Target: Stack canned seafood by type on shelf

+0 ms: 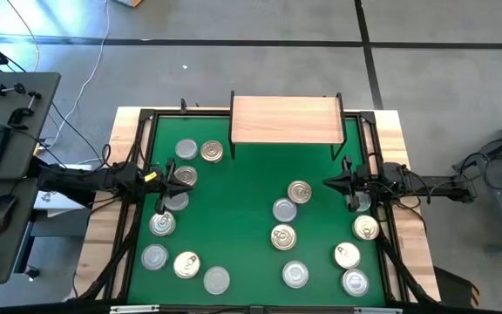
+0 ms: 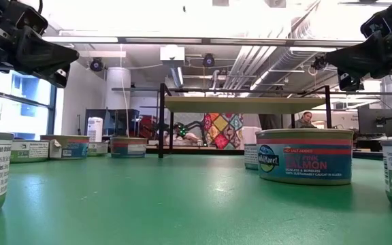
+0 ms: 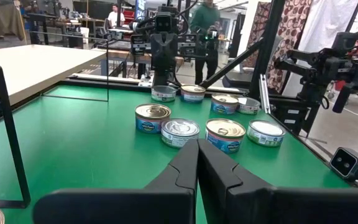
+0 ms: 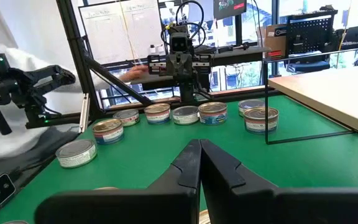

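Nothing stacked yet: shelf (image 1: 287,119) is bare and all tins (image 1: 284,236) lie scattered on the mat (image 1: 242,187). Left gripper (image 1: 178,175) and right gripper (image 1: 331,182) hover at opposite sides, jaws together, holding nothing. Next: open jaws, drop onto a tin. Nearest label reads "Wild Planet… SALMON" (image 2: 304,156).

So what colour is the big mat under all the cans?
Green. The mat shows best in the high view, filling the table beneath the scattered tins.
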